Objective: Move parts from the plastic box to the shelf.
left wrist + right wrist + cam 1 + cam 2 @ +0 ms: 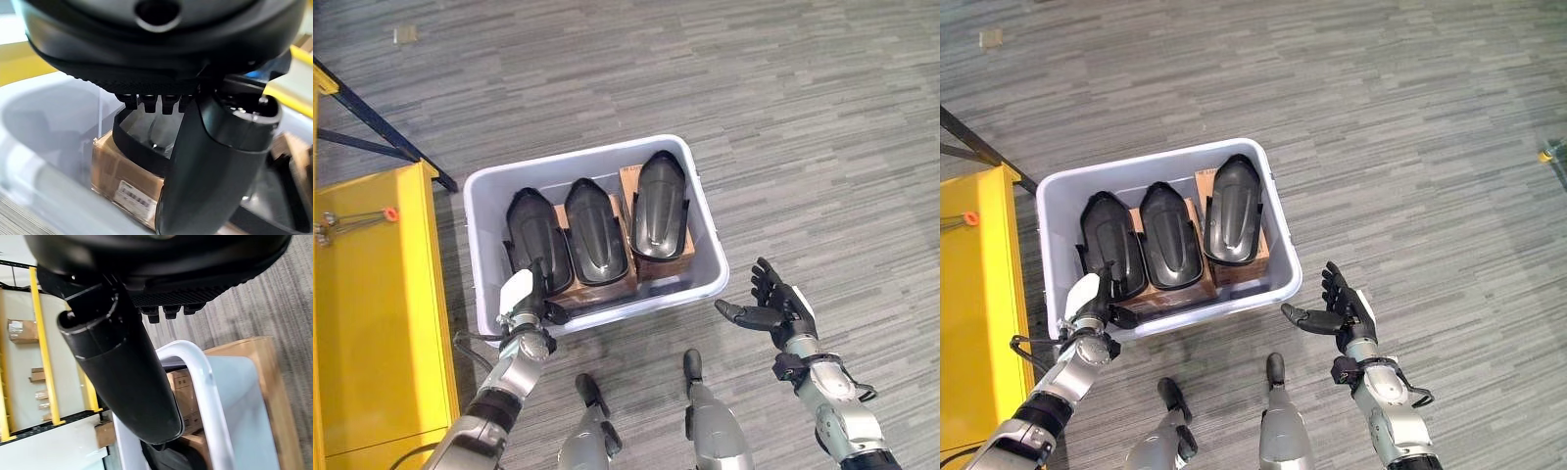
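Left hand [527, 299] reaches for the leftmost black part [537, 238] inside the plastic box [703, 223]; right hand [781, 305] is spread open beside the box.

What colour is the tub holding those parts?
Pale lavender-white plastic box, best seen in the left eye view.

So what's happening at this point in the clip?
The robot stands over a plastic box on the floor that holds three black parts lying on cardboard boxes. Its left hand reaches over the box's near rim at the leftmost part; its right hand hovers open beside the box. A yellow shelf stands to the left.
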`<state>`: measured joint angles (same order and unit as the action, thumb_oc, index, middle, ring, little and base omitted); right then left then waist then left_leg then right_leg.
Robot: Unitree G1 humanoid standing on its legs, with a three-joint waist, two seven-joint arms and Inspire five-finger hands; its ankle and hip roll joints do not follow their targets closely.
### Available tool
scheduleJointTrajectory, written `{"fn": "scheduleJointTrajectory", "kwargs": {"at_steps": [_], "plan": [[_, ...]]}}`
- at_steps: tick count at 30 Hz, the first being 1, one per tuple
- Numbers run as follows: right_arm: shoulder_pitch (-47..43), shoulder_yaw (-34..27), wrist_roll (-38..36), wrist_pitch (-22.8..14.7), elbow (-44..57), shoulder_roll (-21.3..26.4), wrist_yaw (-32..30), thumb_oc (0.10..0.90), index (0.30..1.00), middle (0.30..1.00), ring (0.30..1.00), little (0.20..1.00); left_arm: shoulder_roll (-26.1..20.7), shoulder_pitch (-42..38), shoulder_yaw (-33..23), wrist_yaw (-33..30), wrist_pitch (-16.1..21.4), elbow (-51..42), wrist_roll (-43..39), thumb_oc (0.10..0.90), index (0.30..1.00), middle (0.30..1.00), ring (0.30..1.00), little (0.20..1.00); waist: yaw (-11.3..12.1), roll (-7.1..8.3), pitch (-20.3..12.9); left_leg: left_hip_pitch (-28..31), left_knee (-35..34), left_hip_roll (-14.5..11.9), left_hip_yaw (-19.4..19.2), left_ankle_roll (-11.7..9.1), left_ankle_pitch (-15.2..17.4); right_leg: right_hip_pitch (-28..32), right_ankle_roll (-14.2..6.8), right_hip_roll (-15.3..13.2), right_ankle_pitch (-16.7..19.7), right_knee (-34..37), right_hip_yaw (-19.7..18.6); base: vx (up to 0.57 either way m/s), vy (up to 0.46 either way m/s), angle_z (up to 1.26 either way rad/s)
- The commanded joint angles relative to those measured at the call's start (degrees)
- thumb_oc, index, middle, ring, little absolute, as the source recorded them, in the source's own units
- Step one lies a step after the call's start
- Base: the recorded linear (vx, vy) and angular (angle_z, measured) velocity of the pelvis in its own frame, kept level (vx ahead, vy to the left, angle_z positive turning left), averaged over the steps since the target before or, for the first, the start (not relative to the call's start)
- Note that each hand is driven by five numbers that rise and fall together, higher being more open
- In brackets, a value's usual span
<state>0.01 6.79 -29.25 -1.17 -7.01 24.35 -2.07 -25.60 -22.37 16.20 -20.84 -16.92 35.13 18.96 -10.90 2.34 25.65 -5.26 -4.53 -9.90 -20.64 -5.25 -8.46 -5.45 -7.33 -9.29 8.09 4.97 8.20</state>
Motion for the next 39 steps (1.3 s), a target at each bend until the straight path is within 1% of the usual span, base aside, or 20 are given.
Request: {"fn": "scheduleJointTrajectory", "kwargs": {"at_steps": [1, 6, 8, 16, 18, 22, 24, 25, 28, 31, 32, 34, 35, 36, 37, 38, 39], "plan": [[-3.56, -1.38, 0.94, -5.67, 6.55, 3.19, -0.33, 0.900, 1.000, 1.000, 1.000, 1.000, -2.46, -0.27, 0.62, -4.44, -0.05, 4.53, 4.31, 0.900, 1.000, 1.000, 1.000, 1.000, 0.29, 2.08, -2.37, -1.82, 6.85, -4.29, 2.82, -1.21, 5.23, -4.67, -2.77, -2.51, -4.61, -7.55, -3.54, -0.06, 0.021, -0.04], [-4.45, -0.97, 0.03, -5.76, 6.40, 4.05, -0.54, 0.900, 1.000, 1.000, 1.000, 1.000, -4.95, -3.06, 1.36, -5.44, 0.35, 3.67, 6.27, 0.900, 1.000, 1.000, 1.000, 1.000, 0.05, 2.00, -1.21, -2.48, 7.06, -4.10, 2.43, -1.11, 5.31, -5.45, -2.65, -2.56, -4.51, -7.62, -3.85, -0.04, 0.014, -0.01], [-4.73, -0.80, 0.00, -5.76, 6.43, 4.14, -0.47, 0.900, 1.000, 1.000, 1.000, 1.000, -5.89, -5.10, 1.79, -4.84, 0.12, 3.23, 5.72, 0.900, 1.000, 1.000, 1.000, 1.000, -0.13, 1.97, -0.59, -3.06, 7.44, -4.03, 2.51, -1.16, 5.38, -6.02, -2.61, -2.62, -4.54, -7.98, -3.96, -0.04, 0.004, 0.01], [-6.75, 0.30, 0.56, -5.41, 6.21, 4.39, -1.82, 0.900, 1.000, 1.000, 1.000, 1.000, -5.30, -8.95, 3.23, -2.98, -0.37, 5.79, 5.37, 0.900, 1.000, 1.000, 1.000, 1.000, -0.73, 1.71, 1.37, -4.67, 8.07, -3.77, 2.40, -1.27, 5.48, -7.89, -2.52, -2.71, -4.41, -8.49, -4.35, -0.03, 0.010, -0.01], [-7.79, 0.62, 0.47, -4.89, 6.50, 4.95, -2.03, 0.900, 1.000, 1.000, 1.000, 1.000, -4.96, -10.17, 4.24, -2.20, -0.45, 7.35, 5.29, 0.900, 1.000, 1.000, 1.000, 1.000, -1.10, 1.74, 2.64, -5.62, 8.92, -3.58, 2.41, -1.19, 5.79, -9.03, -2.48, -2.65, -4.64, -9.44, -4.69, -0.07, 0.040, -0.02], [-9.40, 1.36, -0.15, -4.64, 6.38, 5.76, -2.19, 0.900, 1.000, 1.000, 1.000, 1.000, -4.68, -12.40, 6.11, -1.72, 0.05, 9.11, 6.97, 0.900, 1.000, 1.000, 1.000, 1.000, -1.43, 2.05, 4.15, -8.48, 10.41, -3.31, 2.31, -0.99, 6.04, -12.27, -2.51, -2.51, -4.58, -10.95, -5.28, -0.07, 0.012, -0.07], [-9.48, 1.82, -0.35, -4.64, 7.00, 6.11, -2.14, 0.900, 1.000, 1.000, 1.000, 1.000, -5.43, -13.71, 6.96, -1.12, -1.24, 9.31, 7.09, 0.900, 1.000, 1.000, 1.000, 1.000, -1.64, 2.28, 4.15, -10.79, 11.29, -3.24, 2.22, -0.88, 6.12, -14.93, -2.57, -2.29, -4.45, -11.88, -5.72, -0.06, -0.020, -0.02], [-9.49, 1.92, -0.54, -4.64, 7.14, 6.10, -2.35, 0.900, 1.000, 1.000, 1.000, 1.000, -5.35, -14.59, 7.11, 0.30, -3.29, 10.17, 6.98, 0.900, 1.000, 1.000, 1.000, 1.000, -1.84, 2.43, 4.15, -12.01, 11.66, -3.24, 2.25, -0.86, 6.07, -16.31, -2.58, -2.11, -4.38, -12.33, -5.88, -0.07, -0.039, -0.05], [-9.88, 2.47, -0.49, -4.91, 7.16, 6.14, -2.99, 0.900, 1.000, 1.000, 1.000, 1.000, -5.03, -15.81, 7.96, -0.43, -3.45, 12.02, 5.85, 0.900, 1.000, 1.000, 1.000, 1.000, -2.13, 2.63, 4.15, -14.04, 12.33, -3.14, 2.32, -0.87, 5.94, -18.36, -2.46, -1.85, -4.23, -12.94, -6.04, -0.05, -0.024, -0.05], [-10.95, 2.89, -0.89, -5.43, 6.82, 6.54, -3.39, 0.900, 1.000, 1.000, 1.000, 1.000, -4.87, -17.76, 8.50, -1.26, -3.10, 14.18, 2.96, 0.900, 1.000, 1.000, 1.000, 1.000, -2.62, 2.87, 4.15, -17.59, 13.53, -2.96, 2.19, -0.72, 5.81, -22.33, -2.29, -1.55, -4.10, -14.35, -6.52, -0.05, -0.013, -0.05], [-11.05, 2.92, -0.96, -5.42, 6.87, 6.58, -3.50, 0.900, 1.000, 1.000, 1.000, 1.000, -4.82, -17.91, 8.50, -1.37, -3.19, 14.26, 2.80, 0.900, 1.000, 1.000, 1.000, 1.000, -2.65, 2.89, 4.15, -17.87, 13.67, -2.94, 2.18, -0.70, 5.84, -22.65, -2.27, -1.51, -4.12, -14.53, -6.53, -0.06, -0.025, -0.06], [-11.66, 3.03, -1.30, -5.72, 6.80, 6.81, -3.96, 0.900, 1.000, 1.000, 1.000, 1.000, -4.59, -18.78, 8.67, -0.90, -3.94, 15.02, 2.73, 0.900, 1.000, 1.000, 1.000, 1.000, -2.87, 3.03, 4.15, -20.67, 15.15, -2.86, 2.32, -0.58, 5.98, -25.42, -2.03, -1.16, -4.34, -15.98, -6.80, -0.05, -0.030, -0.02], [-11.70, 3.04, -1.34, -5.78, 6.80, 6.83, -3.98, 0.900, 1.000, 1.000, 1.000, 1.000, -4.56, -18.83, 8.71, -0.93, -3.96, 15.08, 2.70, 0.900, 1.000, 1.000, 1.000, 1.000, -2.90, 3.04, 4.15, -20.91, 15.30, -2.88, 2.33, -0.57, 6.00, -25.65, -2.01, -1.12, -4.35, -16.11, -6.83, -0.05, -0.034, 0.01], [-11.93, 3.27, -1.66, -6.40, 6.64, 6.99, -4.24, 0.900, 1.000, 1.000, 1.000, 1.000, -4.36, -18.95, 8.83, -1.37, -3.79, 15.82, 2.12, 0.900, 1.000, 1.000, 1.000, 1.000, -3.02, 3.10, 4.15, -22.69, 16.27, -2.94, 2.48, -0.52, 6.10, -27.41, -1.80, -0.76, -4.47, -16.99, -6.96, 0.00, 0.000, 0.00], [-12.04, 3.66, -1.99, -6.48, 6.32, 7.15, -4.46, 0.900, 1.000, 1.000, 1.000, 1.000, -4.20, -18.84, 9.24, -1.84, -3.65, 16.43, 1.28, 0.473, 0.402, 0.402, 0.402, 0.402, -3.17, 3.08, 4.15, -23.19, 17.41, -2.87, 3.07, -0.96, 7.67, -27.71, -1.97, -0.55, -5.92, -17.93, -6.86, -0.01, -0.032, 0.00], [-12.27, 3.71, -2.26, -6.67, 6.05, 7.21, -4.28, 0.900, 1.000, 1.000, 1.000, 1.000, -4.16, -18.92, 9.36, -2.23, -2.95, 16.67, 0.98, 0.400, 0.300, 0.300, 0.300, 0.300, -3.20, 3.10, 4.15, -23.93, 17.88, -2.92, 3.18, -0.93, 7.76, -28.41, -1.87, -0.39, -6.00, -18.31, -6.86, 0.00, 0.000, 0.00], [-12.30, 3.91, -2.42, -6.99, 5.90, 7.28, -4.10, 0.900, 1.000, 1.000, 1.000, 1.000, -4.12, -18.97, 9.34, -3.06, -2.39, 16.90, -0.50, 0.400, 0.300, 0.300, 0.300, 0.300, -3.25, 3.15, 4.15, -24.82, 18.43, -2.90, 3.31, -0.91, 7.84, -29.27, -1.72, -0.16, -6.09, -18.78, -6.97, -0.06, -0.035, 0.02]]}}
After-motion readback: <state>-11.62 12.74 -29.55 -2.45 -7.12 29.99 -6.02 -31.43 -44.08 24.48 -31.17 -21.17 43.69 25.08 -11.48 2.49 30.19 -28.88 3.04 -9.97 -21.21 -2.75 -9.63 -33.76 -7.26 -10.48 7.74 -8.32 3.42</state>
